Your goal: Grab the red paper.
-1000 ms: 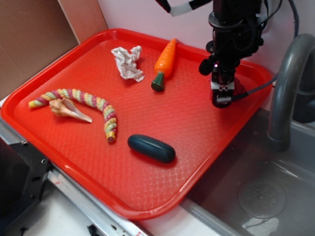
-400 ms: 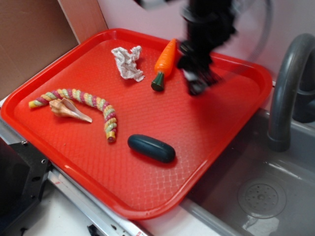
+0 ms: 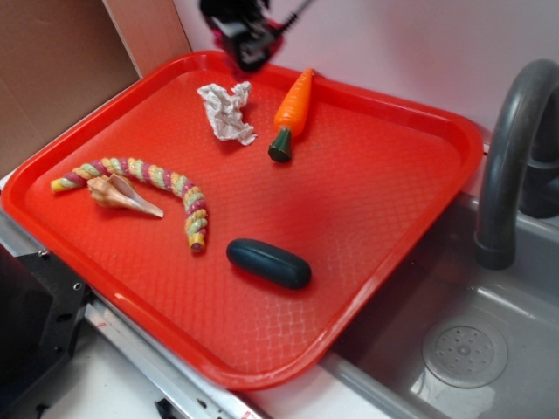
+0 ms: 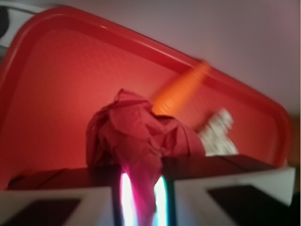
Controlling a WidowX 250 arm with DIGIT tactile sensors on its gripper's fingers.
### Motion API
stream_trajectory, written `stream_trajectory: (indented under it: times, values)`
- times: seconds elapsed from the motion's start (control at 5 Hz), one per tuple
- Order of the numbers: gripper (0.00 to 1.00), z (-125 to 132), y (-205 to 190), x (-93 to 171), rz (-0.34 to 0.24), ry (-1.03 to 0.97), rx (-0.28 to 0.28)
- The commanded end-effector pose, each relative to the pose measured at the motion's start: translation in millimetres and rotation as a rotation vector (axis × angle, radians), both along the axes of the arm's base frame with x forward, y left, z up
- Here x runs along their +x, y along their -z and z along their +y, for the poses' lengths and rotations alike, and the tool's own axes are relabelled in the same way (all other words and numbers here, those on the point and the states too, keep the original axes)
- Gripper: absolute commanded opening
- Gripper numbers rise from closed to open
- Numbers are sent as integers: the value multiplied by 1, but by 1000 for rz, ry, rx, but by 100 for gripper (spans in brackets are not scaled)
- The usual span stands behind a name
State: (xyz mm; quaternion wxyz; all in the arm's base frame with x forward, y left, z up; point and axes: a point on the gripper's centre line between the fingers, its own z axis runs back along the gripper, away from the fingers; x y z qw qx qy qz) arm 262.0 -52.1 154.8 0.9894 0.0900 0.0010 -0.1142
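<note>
The red paper (image 4: 141,134) is a dark crimson wrinkly wad, and in the wrist view my gripper (image 4: 141,188) is shut on its lower end, with the wad sticking out past the fingers. In the exterior view my gripper (image 3: 244,39) is blurred, high above the back left rim of the red tray (image 3: 393,218), with a bit of crimson paper (image 3: 269,28) showing at it. It hangs above and behind the white paper wad (image 3: 227,111).
On the tray lie a toy carrot (image 3: 292,106), a striped twisted rope (image 3: 148,179), a seashell (image 3: 122,194) and a dark green oval (image 3: 268,262). A grey faucet (image 3: 511,157) and sink (image 3: 463,340) are at the right. Brown board stands at the back left.
My gripper has risen from the tray's right back area and swung left to above the back left rim, carrying the red paper.
</note>
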Motion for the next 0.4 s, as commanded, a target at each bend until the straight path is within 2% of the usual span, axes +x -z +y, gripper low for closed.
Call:
stream_trajectory:
  times: [0.0, 0.2]
  values:
    - [0, 1, -53, -33, -48, -112, -4]
    - [0, -1, -64, -38, -86, -75, -15]
